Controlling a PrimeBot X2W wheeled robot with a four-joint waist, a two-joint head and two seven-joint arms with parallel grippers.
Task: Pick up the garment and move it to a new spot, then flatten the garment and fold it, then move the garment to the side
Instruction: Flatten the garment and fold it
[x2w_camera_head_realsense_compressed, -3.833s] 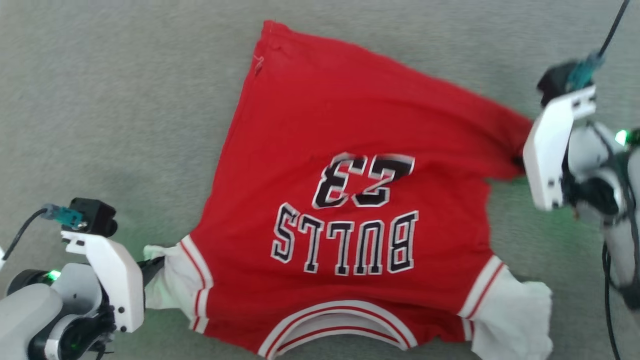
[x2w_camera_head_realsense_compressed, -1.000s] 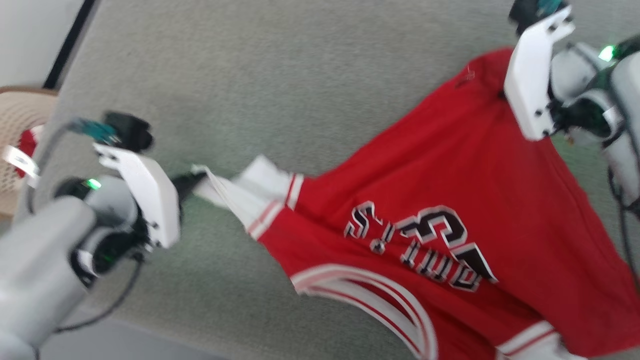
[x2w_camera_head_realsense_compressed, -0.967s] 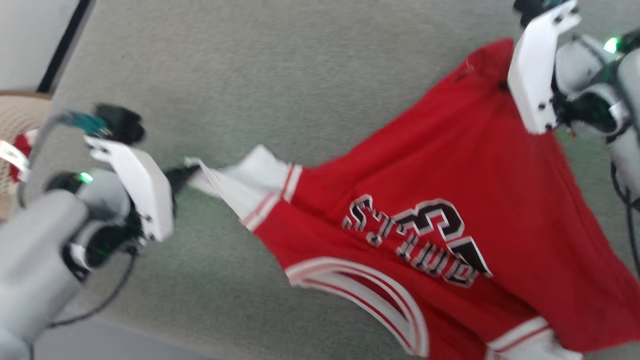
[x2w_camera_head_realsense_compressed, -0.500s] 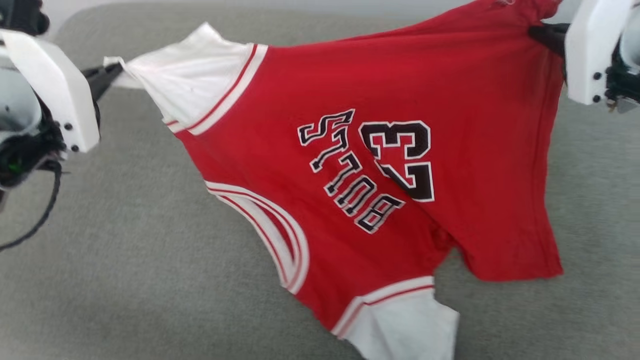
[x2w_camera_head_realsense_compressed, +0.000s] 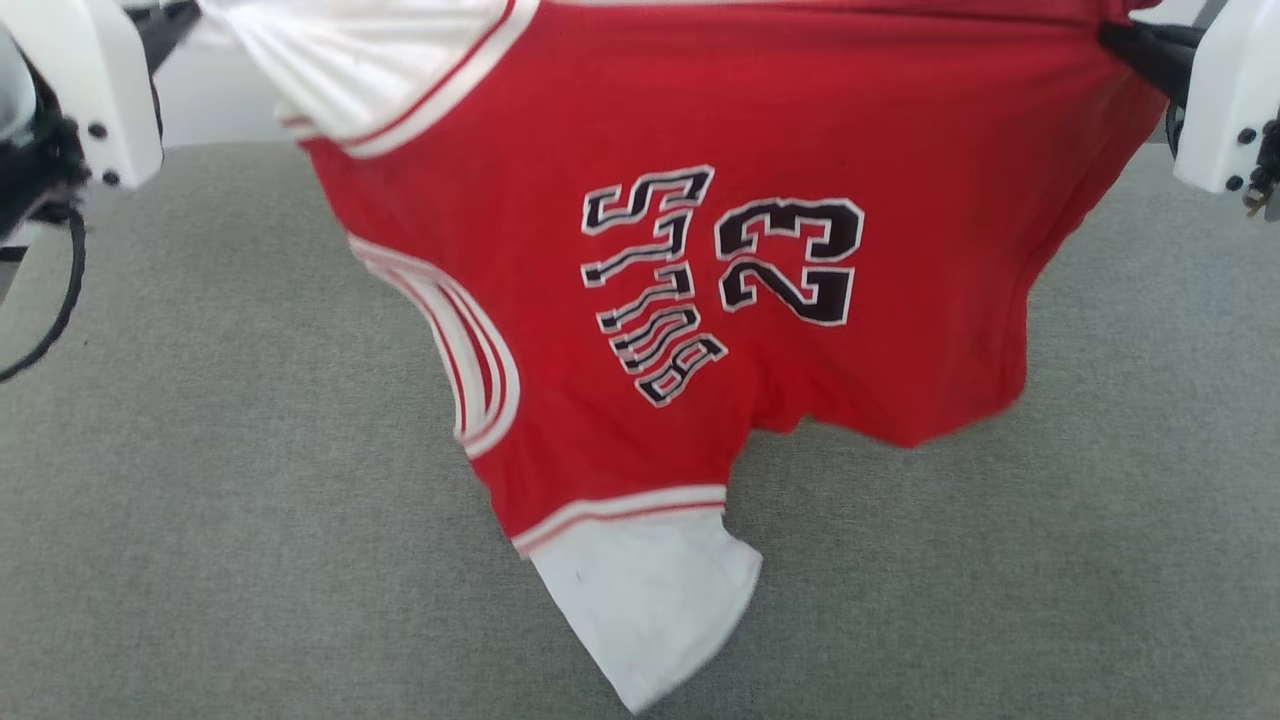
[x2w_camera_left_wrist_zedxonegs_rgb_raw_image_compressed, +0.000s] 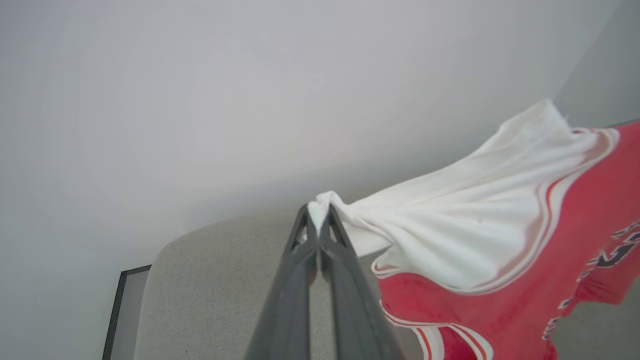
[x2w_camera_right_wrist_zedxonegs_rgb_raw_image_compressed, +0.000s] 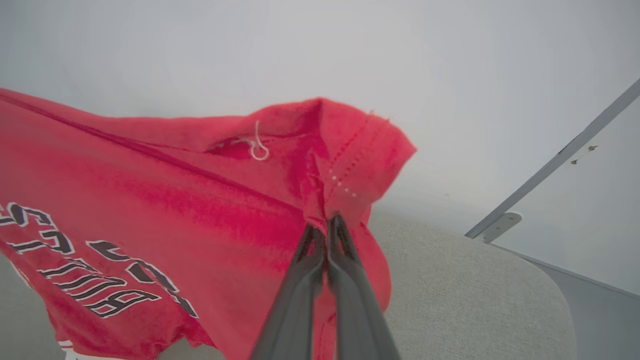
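Observation:
The garment (x2w_camera_head_realsense_compressed: 640, 250), a red jersey T-shirt with white sleeves and black "BULLS 23" lettering, hangs stretched in the air above the grey cloth surface (x2w_camera_head_realsense_compressed: 200, 500). My left gripper (x2w_camera_left_wrist_zedxonegs_rgb_raw_image_compressed: 317, 220) is shut on the tip of one white sleeve (x2w_camera_left_wrist_zedxonegs_rgb_raw_image_compressed: 450, 220); its dark fingers (x2w_camera_head_realsense_compressed: 165, 22) show at the head view's top left. My right gripper (x2w_camera_right_wrist_zedxonegs_rgb_raw_image_compressed: 326, 225) is shut on a red hem corner (x2w_camera_right_wrist_zedxonegs_rgb_raw_image_compressed: 350, 165), seen at the head view's top right (x2w_camera_head_realsense_compressed: 1130, 45). The other white sleeve (x2w_camera_head_realsense_compressed: 650, 600) dangles lowest, and I cannot tell if it touches the surface.
A pale wall (x2w_camera_left_wrist_zedxonegs_rgb_raw_image_compressed: 200, 100) stands behind the grey surface. The surface's rounded corner (x2w_camera_left_wrist_zedxonegs_rgb_raw_image_compressed: 165, 250) and a dark-edged floor strip (x2w_camera_left_wrist_zedxonegs_rgb_raw_image_compressed: 120, 300) show in the left wrist view. A grey rail (x2w_camera_right_wrist_zedxonegs_rgb_raw_image_compressed: 550, 165) crosses the right wrist view's right side.
Both grippers have risen with the shirt, which has gone from lying on the surface to hanging between them. The camera has also tilted, shifting the whole picture.

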